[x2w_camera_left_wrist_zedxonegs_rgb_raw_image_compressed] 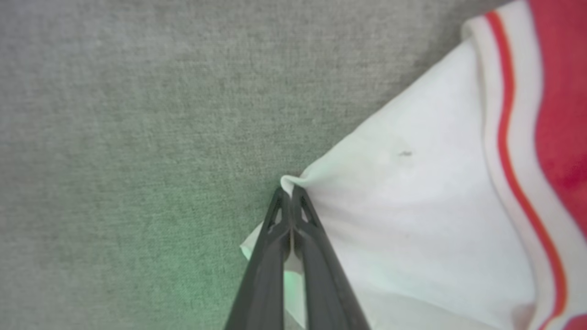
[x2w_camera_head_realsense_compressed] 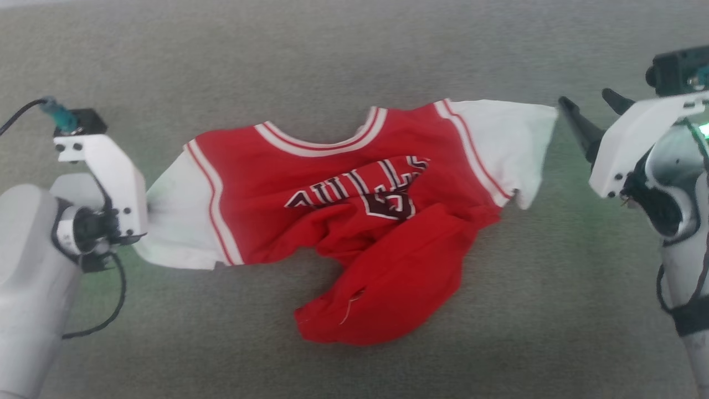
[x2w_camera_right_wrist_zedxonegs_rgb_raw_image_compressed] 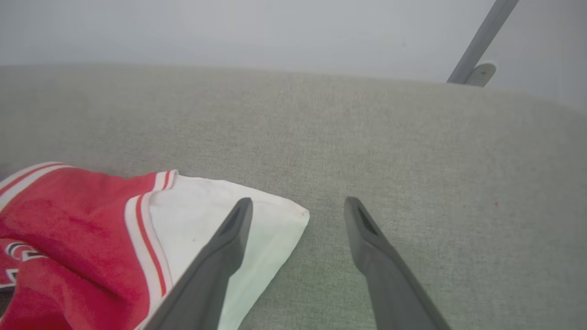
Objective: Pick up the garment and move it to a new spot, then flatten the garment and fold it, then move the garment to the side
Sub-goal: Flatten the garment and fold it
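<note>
Your left gripper [x2w_camera_left_wrist_zedxonegs_rgb_raw_image_compressed: 290, 191] is clamped hard on the garment [x2w_camera_head_realsense_compressed: 354, 221]: jaws pressed together, with a small fold of the white sleeve's edge pinched right at the tips. From the head camera that sleeve pulls out towards your left wrist, drawn to a point.

The shirt lies front-up on the grey fabric surface [x2w_camera_head_realsense_compressed: 354, 50], about mid-frame. Its collar faces the far edge, so the chest lettering reads upright to you. The body isn't flat. The lower part is bunched and folded up over itself, a plain red lump spilling towards you and covering part of the lettering.

Over on the other side, your right gripper [x2w_camera_right_wrist_zedxonegs_rgb_raw_image_compressed: 298, 201] is spread wide and holds nothing. It sits at the outer corner of the other white sleeve. Its fingers [x2w_camera_right_wrist_zedxonegs_rgb_raw_image_compressed: 220, 256] straddle that corner, one over the cloth and one over bare surface. Whether the near one actually touches the sleeve, I can't tell from this angle.

Beyond the surface's far edge, the right wrist camera shows a pale wall [x2w_camera_right_wrist_zedxonegs_rgb_raw_image_compressed: 229, 27] and a slanted metal bar [x2w_camera_right_wrist_zedxonegs_rgb_raw_image_compressed: 481, 41].
</note>
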{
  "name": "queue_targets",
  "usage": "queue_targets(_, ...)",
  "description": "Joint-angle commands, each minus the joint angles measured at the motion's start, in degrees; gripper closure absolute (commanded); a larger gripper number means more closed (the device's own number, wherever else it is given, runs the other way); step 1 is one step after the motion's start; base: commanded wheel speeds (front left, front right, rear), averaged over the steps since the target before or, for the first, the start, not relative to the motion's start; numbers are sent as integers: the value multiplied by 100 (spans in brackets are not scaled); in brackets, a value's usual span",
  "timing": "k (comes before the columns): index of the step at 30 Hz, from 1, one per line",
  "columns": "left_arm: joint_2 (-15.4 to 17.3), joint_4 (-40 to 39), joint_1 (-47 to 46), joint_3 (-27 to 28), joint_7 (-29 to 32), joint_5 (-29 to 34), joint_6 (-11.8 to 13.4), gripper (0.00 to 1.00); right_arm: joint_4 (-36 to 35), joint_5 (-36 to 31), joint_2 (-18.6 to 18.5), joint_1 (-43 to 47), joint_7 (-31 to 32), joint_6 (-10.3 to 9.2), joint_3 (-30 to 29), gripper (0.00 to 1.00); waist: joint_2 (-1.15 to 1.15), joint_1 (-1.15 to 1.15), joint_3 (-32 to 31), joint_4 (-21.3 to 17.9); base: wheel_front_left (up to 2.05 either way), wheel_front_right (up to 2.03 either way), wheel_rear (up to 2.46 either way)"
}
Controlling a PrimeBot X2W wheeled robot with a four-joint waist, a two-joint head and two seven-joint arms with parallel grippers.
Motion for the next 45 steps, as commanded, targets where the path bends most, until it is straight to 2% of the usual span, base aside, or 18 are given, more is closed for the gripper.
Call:
queue_targets(1, -265, 131, 99, -157, -80, 45, -41, 100, 117, 65, -22, -96, 149, 0, 30, 0, 0, 0, 102, 145, 0, 0, 0)
queue_targets(6, -494, 226, -119, -274, -222, 117, -151, 100, 813, 122, -166, -510, 943, 0, 75, 0, 0, 0, 248, 408, 0, 0, 0)
queue_targets(13, -695, 434, -306, -358, -402, 138, -282, 100, 1701, 190, -26, -786, 1812, 2, 106, 0, 0, 0, 361, 581, 0, 0, 0)
queue_targets(14, -712, 481, -331, -366, -429, 136, -294, 100, 1759, 186, -12, -821, 1871, 2, 168, 66, 0, 0, 361, 594, 0, 0, 0)
queue_targets(15, -716, 528, -356, -375, -456, 154, -311, 100, 1793, 212, -8, -845, 1898, 3, 244, 100, 0, 0, 356, 602, 0, 0, 0)
queue_targets(23, -666, 788, -679, -203, -714, 160, -119, 100, 1710, 455, -158, -1031, 1470, 1, 510, 100, 0, 0, -14, 554, 0, 0, 0)
queue_targets(33, -480, 366, -1353, -321, -701, 427, -59, 100, 1113, 649, -500, -1206, 846, 0, 1075, 100, 0, 0, -1202, 409, 0, 0, 0)
queue_targets(39, -371, 113, -1817, -295, -611, 545, 30, 100, 858, 668, -515, -1520, 570, 0, 1247, 100, 0, 0, -1794, 278, 0, 0, 0)
queue_targets(45, -242, 15, -2289, -266, -469, 596, 106, 100, 787, 596, -433, -1949, 369, 0, 1402, 100, 0, 0, -2085, 168, 0, 0, 0)
